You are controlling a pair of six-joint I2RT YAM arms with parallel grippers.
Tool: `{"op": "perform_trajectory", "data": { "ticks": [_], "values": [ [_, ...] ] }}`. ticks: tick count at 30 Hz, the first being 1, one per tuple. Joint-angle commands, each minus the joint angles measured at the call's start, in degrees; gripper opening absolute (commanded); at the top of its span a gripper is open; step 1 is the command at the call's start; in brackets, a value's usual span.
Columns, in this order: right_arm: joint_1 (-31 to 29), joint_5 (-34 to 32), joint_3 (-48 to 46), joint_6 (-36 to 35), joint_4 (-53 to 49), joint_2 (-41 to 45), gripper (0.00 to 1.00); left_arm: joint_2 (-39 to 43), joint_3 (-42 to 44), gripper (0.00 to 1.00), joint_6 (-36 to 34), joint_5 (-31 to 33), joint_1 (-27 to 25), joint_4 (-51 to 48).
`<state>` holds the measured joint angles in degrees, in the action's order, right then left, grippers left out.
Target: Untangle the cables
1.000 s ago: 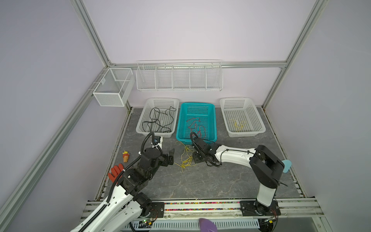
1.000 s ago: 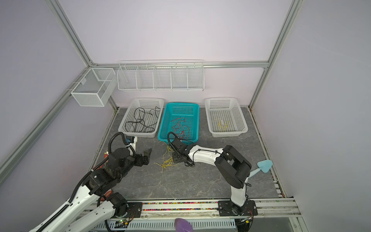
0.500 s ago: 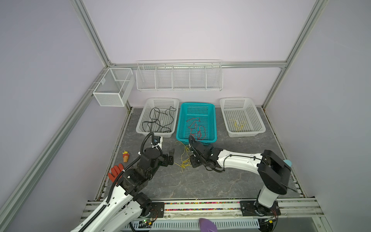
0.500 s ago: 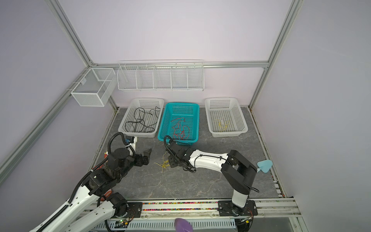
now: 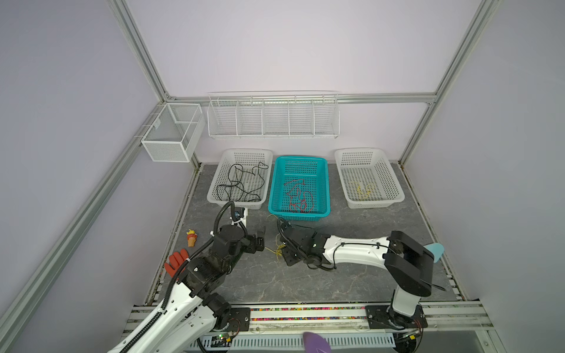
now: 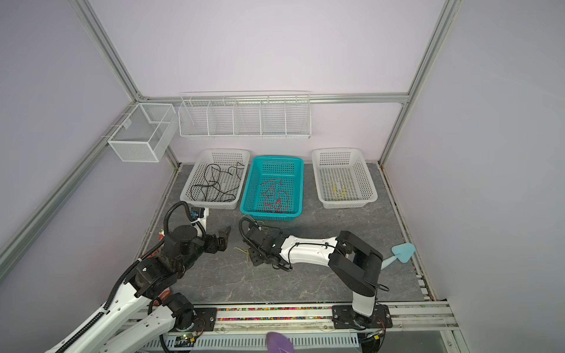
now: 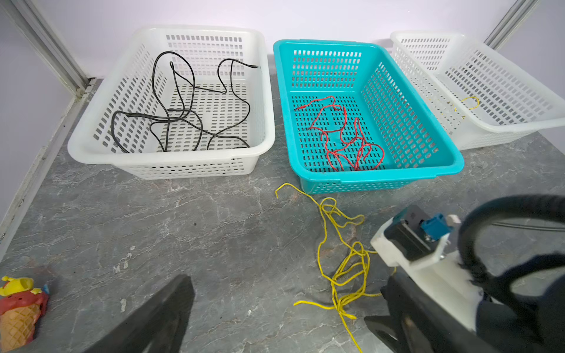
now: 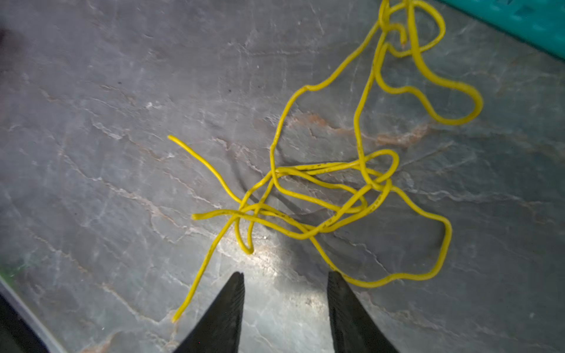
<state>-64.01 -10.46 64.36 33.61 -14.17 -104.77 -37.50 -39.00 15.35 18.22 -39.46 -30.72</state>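
A tangle of yellow cable (image 5: pixel 276 249) (image 6: pixel 244 252) lies on the grey floor in front of the teal basket (image 5: pixel 324 183). My right gripper (image 8: pixel 286 275) hangs just over its near edge (image 5: pixel 287 258), open, with bare floor between the fingertips; one yellow loop (image 8: pixel 397 276) runs against the outside of one tip. My left gripper (image 5: pixel 260 238) is open wide, a little to the left of the tangle (image 7: pixel 345 259). Black cables (image 5: pixel 241 183) lie in the left white basket (image 5: pixel 214 195), red cables (image 5: pixel 298 195) in the teal one, and a short yellow cable (image 5: pixel 362 189) in the right white basket (image 5: pixel 394 183).
An ice-cream-cone toy (image 5: pixel 191 238) and a red glove (image 5: pixel 175 262) lie by the left wall. A light-blue object (image 5: pixel 434 249) sits behind the right arm's elbow. A wire rack (image 5: pixel 272 116) and a wire box (image 5: pixel 171 134) hang on the walls above the baskets.
My right gripper has come toward the front and left, over the yellow tangle, and its jaws have opened wider. The left arm has not moved.
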Motion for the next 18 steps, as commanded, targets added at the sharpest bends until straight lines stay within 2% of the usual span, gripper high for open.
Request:
{"op": "perform_trajectory", "data": {
  "ticks": [1, 18],
  "values": [
    [0.04, -0.58, 2.03, 3.16, 0.65, -1.47, 0.48, 0.69, 0.16, 0.99, -0.85, 0.51, 0.26, -0.13],
    [1.32, -6.72, 3.75, 9.08, 1.43, -6.41, 0.4, 0.58, 0.24, 0.99, -0.95, 0.15, 0.26, -0.04]
  ]
}}
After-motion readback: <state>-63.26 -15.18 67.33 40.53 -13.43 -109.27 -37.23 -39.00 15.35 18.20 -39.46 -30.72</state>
